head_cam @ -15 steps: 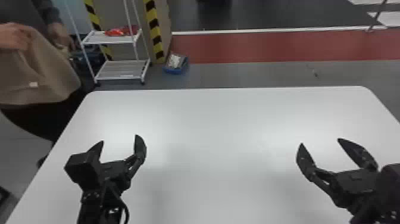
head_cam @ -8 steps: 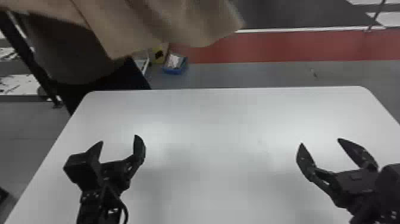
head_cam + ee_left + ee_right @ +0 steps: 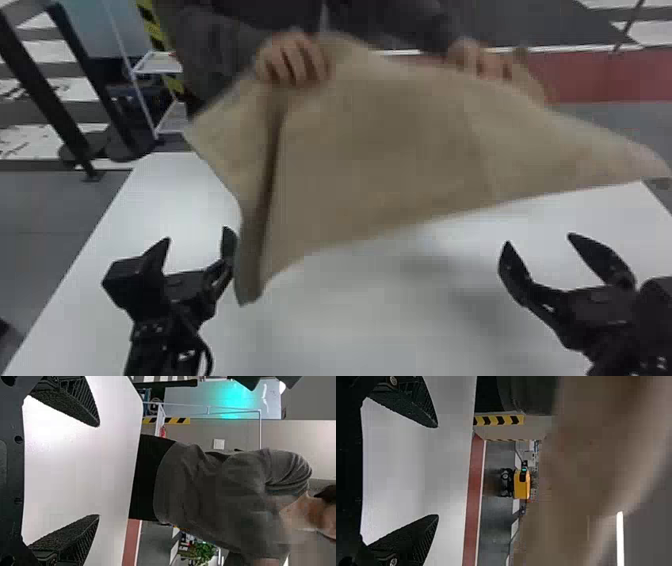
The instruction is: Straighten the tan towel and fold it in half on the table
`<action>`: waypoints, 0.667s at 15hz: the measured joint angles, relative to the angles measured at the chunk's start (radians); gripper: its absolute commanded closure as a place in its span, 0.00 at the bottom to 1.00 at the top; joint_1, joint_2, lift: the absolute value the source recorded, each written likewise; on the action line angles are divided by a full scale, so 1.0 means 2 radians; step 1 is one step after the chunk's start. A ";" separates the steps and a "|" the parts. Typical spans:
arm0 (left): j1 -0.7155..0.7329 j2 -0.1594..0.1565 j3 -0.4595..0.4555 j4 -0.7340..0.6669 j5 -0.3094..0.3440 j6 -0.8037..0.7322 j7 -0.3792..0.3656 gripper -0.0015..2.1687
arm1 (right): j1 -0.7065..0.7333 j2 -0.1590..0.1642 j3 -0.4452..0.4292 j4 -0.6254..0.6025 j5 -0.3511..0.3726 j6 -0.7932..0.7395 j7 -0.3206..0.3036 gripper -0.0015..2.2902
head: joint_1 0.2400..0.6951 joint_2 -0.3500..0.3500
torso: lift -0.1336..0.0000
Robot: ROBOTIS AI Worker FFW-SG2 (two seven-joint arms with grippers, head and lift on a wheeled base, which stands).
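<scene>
Over the worktop (image 3: 350, 330), the tan towel (image 3: 375, 155) hangs in the air, held along its upper part by a person's two hands, one (image 3: 292, 59) and the other (image 3: 475, 59). Judged step: towel delivery, ahead of straightening and folding. Left pincer (image 3: 198, 235): released, fingers apart, nothing held. Right pincer (image 3: 540, 239): same state. Next move, as judged: wait until the towel is laid down and the hands are clear, then locate two corners and straighten. Towel conceals most of the worktop's far edge. Its side corner meets the head view's right border. Contact between its low corner and the left pincer cannot be confirmed.
</scene>
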 measured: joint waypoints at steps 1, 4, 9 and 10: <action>0.000 0.000 0.000 0.000 0.000 0.000 0.000 0.03 | 0.000 0.000 -0.001 0.000 0.000 0.000 0.000 0.03 | 1.00 0.61 | 0.08; 0.000 0.000 0.000 0.000 0.000 0.000 0.000 0.03 | 0.000 0.000 -0.001 0.000 0.000 0.000 0.000 0.03 | 1.00 0.61 | 0.08; 0.002 0.000 -0.001 -0.001 0.001 0.000 -0.001 0.03 | 0.002 0.000 -0.001 -0.005 0.000 0.004 0.000 0.03 | 1.00 0.61 | 0.08; 0.002 0.000 -0.001 -0.001 0.001 0.000 -0.001 0.03 | 0.002 0.000 -0.001 -0.006 0.000 0.005 0.000 0.03 | 1.00 0.61 | 0.08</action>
